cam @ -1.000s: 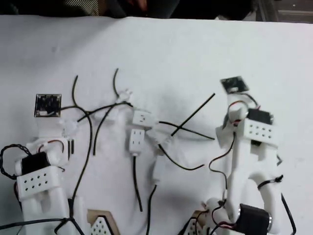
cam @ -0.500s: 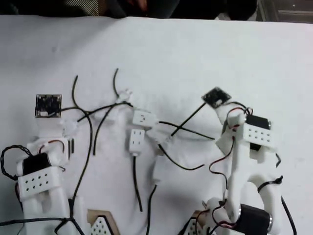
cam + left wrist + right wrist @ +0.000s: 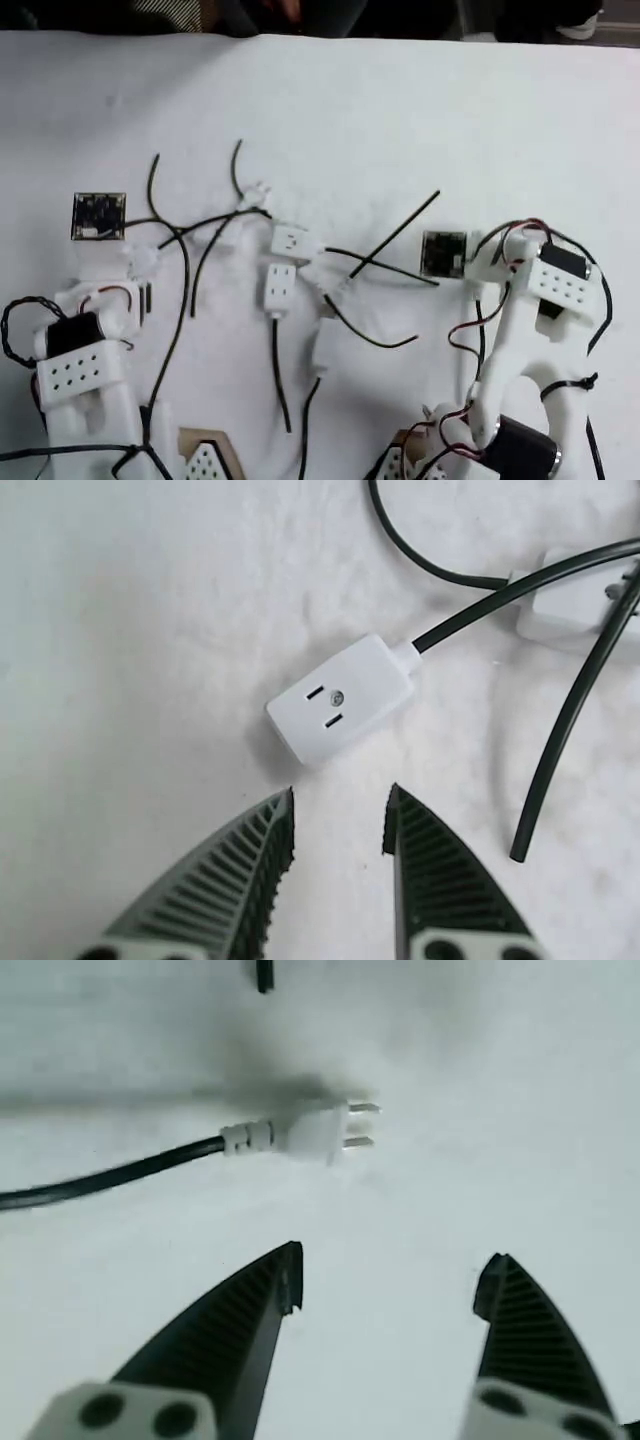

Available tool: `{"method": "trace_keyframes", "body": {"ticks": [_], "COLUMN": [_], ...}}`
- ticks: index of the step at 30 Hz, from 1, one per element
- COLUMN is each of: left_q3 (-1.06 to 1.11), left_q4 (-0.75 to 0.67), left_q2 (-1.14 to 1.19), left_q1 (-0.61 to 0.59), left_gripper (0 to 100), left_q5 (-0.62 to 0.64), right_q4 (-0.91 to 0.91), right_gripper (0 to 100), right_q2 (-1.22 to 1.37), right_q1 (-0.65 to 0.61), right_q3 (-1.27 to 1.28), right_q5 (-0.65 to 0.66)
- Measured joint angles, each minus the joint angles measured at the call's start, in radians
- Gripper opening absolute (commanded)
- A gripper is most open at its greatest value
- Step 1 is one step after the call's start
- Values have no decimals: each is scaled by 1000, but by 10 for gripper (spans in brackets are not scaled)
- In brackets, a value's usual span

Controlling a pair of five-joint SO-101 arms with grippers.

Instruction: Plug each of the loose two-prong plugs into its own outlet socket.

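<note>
Just ahead of the right claw (image 3: 395,1260), wide open and empty, lies the white two-prong plug (image 3: 318,1132); it should probably grip the body squarely, prongs free.

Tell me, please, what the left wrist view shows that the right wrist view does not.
Left wrist view, not the right: a white socket lying face up just beyond the left end effector, with a second white block farther off. Right wrist view, not the left: a loose two-prong plug beyond the right end effector. Both: the white table, black cords, and an open end effector holding nothing.
</note>
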Motion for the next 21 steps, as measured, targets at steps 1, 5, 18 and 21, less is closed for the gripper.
{"method": "trace_keyframes", "body": {"ticks": [1, 5, 18, 21], "left_q3": [0, 0, 0, 0], "left_q4": [0, 0, 0, 0], "left_q2": [0, 0, 0, 0], "left_q1": [0, 0, 0, 0], "left_gripper": [161, 161, 161, 161], "left_q5": [0, 0, 0, 0], "right_q4": [-6, -17, -534, -559], "right_gripper": [276, 276, 276, 276], "right_q2": [0, 0, 0, 0], "right_q1": [3, 6, -84, -104], "right_q3": [5, 57, 443, 456], "right_q5": [28, 127, 170, 170]}}
